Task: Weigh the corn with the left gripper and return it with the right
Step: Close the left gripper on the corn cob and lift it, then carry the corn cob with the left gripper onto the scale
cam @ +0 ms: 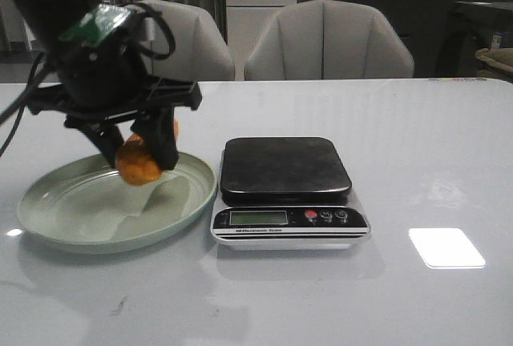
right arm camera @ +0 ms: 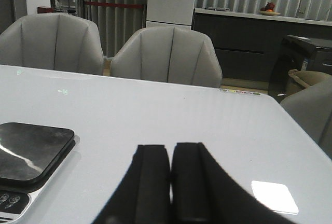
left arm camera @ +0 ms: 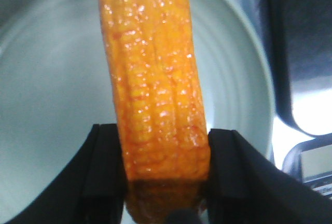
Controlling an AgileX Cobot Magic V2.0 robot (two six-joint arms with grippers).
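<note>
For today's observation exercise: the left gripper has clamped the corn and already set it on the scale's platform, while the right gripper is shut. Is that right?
Not quite. The left gripper holds the corn over the green plate, as the front view shows; the scale platform is bare. The right gripper is part open, not shut.

A glossy white table (cam: 417, 146) fills the view. A round pale green plate (cam: 48, 226) lies at about eight o'clock. Two grey padded chairs (cam: 329, 42) stand behind the table at twelve o'clock, before dark cabinets (cam: 377, 2).
</note>
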